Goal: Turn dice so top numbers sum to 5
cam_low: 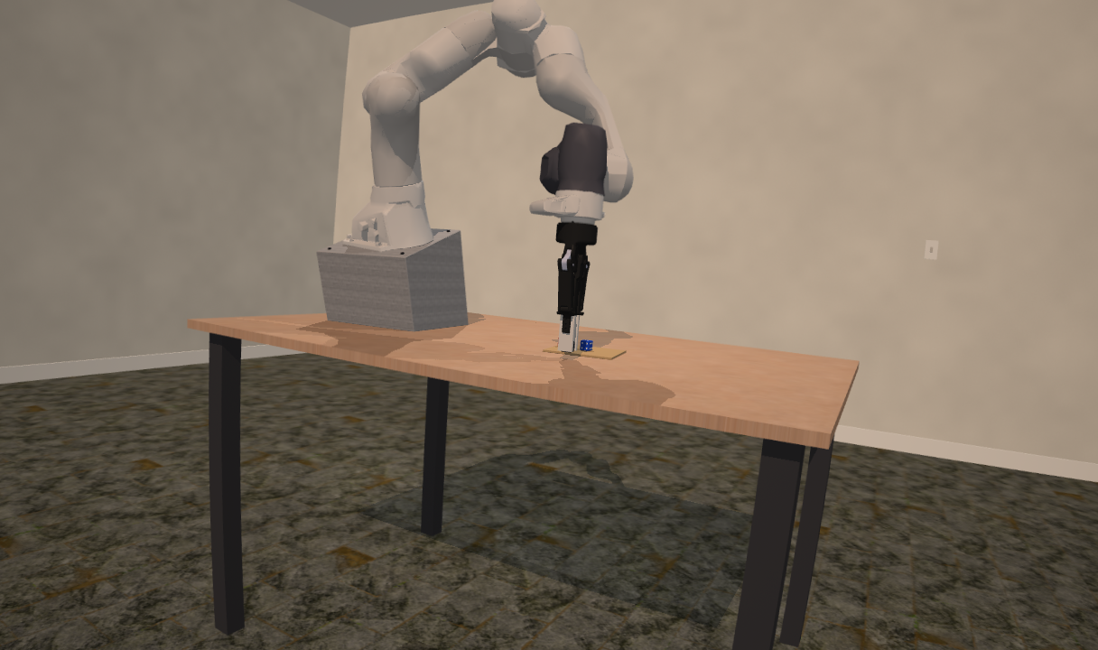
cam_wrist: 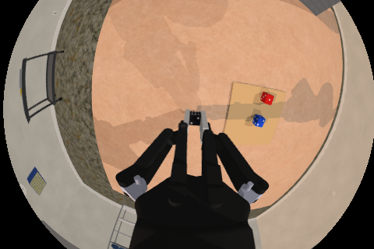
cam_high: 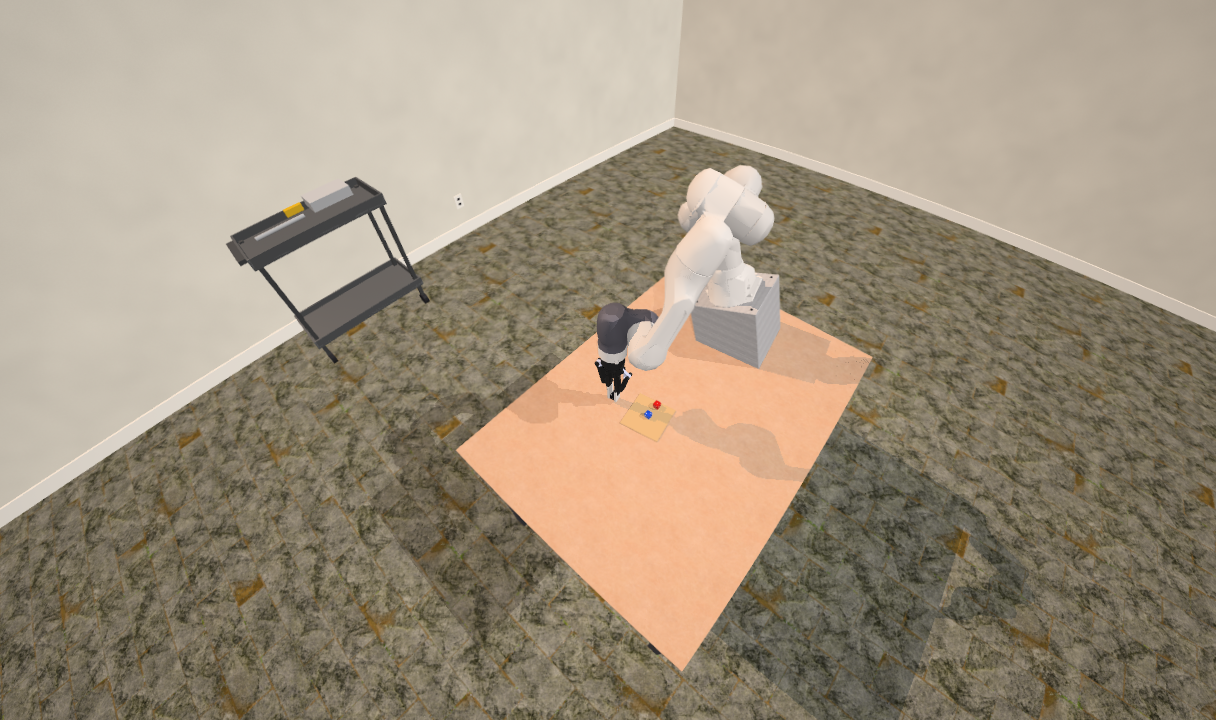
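A small tan mat lies on the wooden table. A red die and a blue die sit on it, apart from each other. They also show from above as the red die and the blue die. My gripper points straight down just beside the mat's edge, off the mat. Its fingertips are shut on a black die close to the table top. In the side view the gripper stands next to the blue die; the black die is hidden by the fingers there.
The robot's grey base block stands on the table behind the mat. A dark two-shelf cart stands by the wall, well away from the table.
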{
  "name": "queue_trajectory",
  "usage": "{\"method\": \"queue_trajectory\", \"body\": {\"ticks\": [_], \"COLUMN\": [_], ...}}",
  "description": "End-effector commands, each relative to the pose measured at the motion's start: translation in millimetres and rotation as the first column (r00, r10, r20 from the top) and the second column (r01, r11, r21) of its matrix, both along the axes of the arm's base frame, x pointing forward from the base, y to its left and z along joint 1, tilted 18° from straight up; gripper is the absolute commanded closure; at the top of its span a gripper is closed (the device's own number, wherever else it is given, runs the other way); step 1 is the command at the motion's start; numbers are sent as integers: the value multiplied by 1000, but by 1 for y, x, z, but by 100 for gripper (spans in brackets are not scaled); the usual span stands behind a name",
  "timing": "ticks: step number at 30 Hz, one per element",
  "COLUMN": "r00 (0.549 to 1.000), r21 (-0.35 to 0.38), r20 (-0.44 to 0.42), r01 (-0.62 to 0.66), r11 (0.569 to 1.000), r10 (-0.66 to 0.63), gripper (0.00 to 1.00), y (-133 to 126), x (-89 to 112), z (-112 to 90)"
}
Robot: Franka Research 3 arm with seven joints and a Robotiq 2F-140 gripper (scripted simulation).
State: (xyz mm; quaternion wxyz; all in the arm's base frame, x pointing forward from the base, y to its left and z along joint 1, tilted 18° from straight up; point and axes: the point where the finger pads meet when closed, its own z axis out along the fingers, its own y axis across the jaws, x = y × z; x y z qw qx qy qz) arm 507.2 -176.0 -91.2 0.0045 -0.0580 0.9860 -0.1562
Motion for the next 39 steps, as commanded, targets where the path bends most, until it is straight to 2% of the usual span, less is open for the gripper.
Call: {"method": "queue_trajectory", "body": {"ticks": [1,3,9,13,26,27,29,30,31,32,33,34,35,39], "r00": [1000,1000,1000,1000,1000,1000,999,999,997,997,995,995,993,992], "r21": [4,4,4,4,4,4,5,5,6,6,7,7,9,10], "r20": [1,1,1,1,1,4,17,17,24,24,30,30,34,36], "r01": [6,6,6,6,7,15,51,51,74,74,94,94,109,118], "r11": [1000,1000,1000,1000,1000,1000,999,999,997,997,996,996,994,993], "r10": [-6,-6,-6,-6,-7,-15,-51,-51,-74,-74,-95,-95,-109,-118], "gripper": [91,91,91,91,91,91,91,91,91,91,91,91,91,91], "y": [9,9,22,27,29,37,76,76,102,102,127,127,145,155], "x": [1,1,-1,-1,0,3,17,17,24,24,29,29,32,33], "z": [21,21,62,77,80,78,68,68,61,61,54,54,48,45]}}
